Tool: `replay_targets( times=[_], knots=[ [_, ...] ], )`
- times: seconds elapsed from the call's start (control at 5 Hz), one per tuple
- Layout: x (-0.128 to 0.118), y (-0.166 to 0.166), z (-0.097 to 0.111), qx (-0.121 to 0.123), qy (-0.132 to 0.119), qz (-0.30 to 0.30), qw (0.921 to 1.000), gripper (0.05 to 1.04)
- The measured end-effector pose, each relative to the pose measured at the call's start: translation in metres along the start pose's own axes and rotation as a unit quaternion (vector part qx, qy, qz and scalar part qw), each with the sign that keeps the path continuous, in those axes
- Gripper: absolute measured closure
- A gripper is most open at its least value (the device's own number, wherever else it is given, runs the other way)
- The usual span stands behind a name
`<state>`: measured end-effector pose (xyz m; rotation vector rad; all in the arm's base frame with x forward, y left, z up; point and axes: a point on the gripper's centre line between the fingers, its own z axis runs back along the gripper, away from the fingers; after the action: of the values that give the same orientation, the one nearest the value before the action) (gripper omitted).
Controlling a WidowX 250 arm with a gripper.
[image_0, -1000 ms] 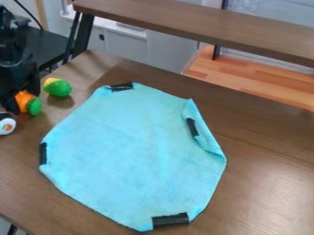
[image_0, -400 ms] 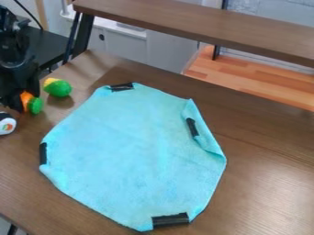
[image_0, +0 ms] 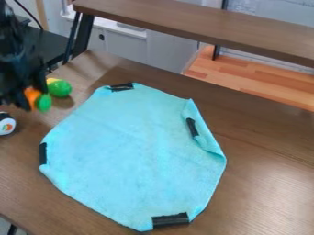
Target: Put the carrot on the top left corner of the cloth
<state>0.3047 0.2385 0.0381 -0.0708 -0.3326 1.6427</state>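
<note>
The black two-finger pincer [image_0: 35, 98] hangs at the left of the view, clamped on a toy carrot with an orange body and a rounded green top [image_0: 44, 103]. The orange body sits between the fingers, and the green top sticks out from them on the side towards the cloth. Whether the carrot touches the worktop beneath is hard to tell. The black robot arm [image_0: 15, 55] rises from the pincer towards the upper left.

Just beside the pincer, to its upper right, lies a rounded green toy with a yellow end [image_0: 60, 88], partly hidden. Near the pincer, to its lower left, is a rounded white item with black edging and a small orange-and-green patch [image_0: 7, 124], cut off by the view's edge.

The light blue, roughly many-sided fabric cloth [image_0: 131, 147] spreads over the dark brown wooden worktop [image_0: 264, 188], to the right of and below the pincer, apart from both it and the carrot. Strips of black tape [image_0: 171, 220] lie at its edges, and its far right edge is folded over. Well apart from the pincer, to its upper right, runs a raised dark brown wooden shelf [image_0: 202, 24].
</note>
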Motion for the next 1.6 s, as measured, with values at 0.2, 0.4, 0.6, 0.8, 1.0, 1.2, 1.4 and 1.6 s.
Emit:
replay_targets(
  times=[0.2, 0.4, 0.6, 0.8, 1.0, 1.2, 1.4, 1.6],
  knots=[
    [-0.021, -0.009, 0.018, -0.014, 0.032, -0.011, 0.9993, 0.405],
    [-0.043, -0.018, 0.02, -0.004, 0.047, -0.009, 0.9988, 0.405],
    [-0.052, -0.041, 0.033, -0.014, 0.044, 0.021, 0.9987, 0.405],
    [-0.071, -0.063, 0.028, -0.005, 0.042, 0.051, 0.9978, 0.405],
    [-0.087, -0.08, 0.03, -0.019, 0.031, 0.089, 0.9954, 0.405],
    [-0.1, -0.088, 0.023, -0.029, 0.025, 0.183, 0.9824, 0.405],
    [-0.113, -0.098, 0.019, -0.032, 0.008, 0.233, 0.9718, 0.405],
    [-0.118, -0.106, 0.006, -0.031, -0.004, 0.268, 0.9628, 0.405]
  ],
)
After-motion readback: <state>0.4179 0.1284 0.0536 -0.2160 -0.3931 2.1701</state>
